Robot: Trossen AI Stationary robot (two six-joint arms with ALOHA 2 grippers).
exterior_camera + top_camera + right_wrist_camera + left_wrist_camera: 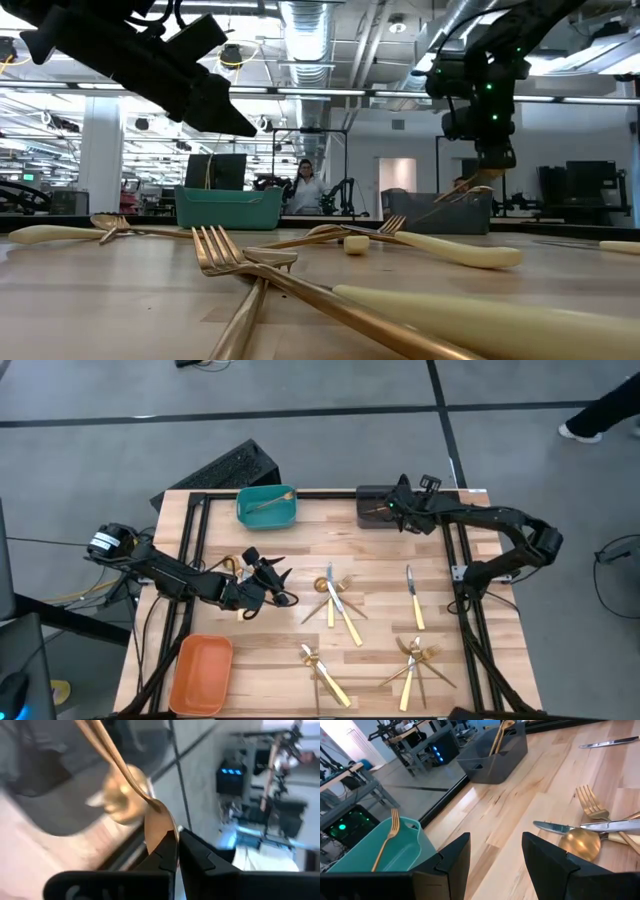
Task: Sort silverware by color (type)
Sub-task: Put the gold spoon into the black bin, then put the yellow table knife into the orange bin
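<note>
Grey carpet floor [330,385] with dark seam lines around the light wood surface [380,550]. Open workshop beyond: exposed silver ceiling ducts [310,25], white columns [100,150], dark monitors [215,170], other benches. A person [305,188] sits far back; a shoe [580,430] at floor edge.

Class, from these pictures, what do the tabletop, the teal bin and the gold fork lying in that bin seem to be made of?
The tabletop looks like pale wood planks with a matte finish: grain lines and plank seams show. The teal bin is probably moulded plastic: even colour, rounded rim, dull sheen. The gold fork looks like metal with a polished gold-coloured finish, since it is thin and glints; plating or solid cannot be told.
</note>
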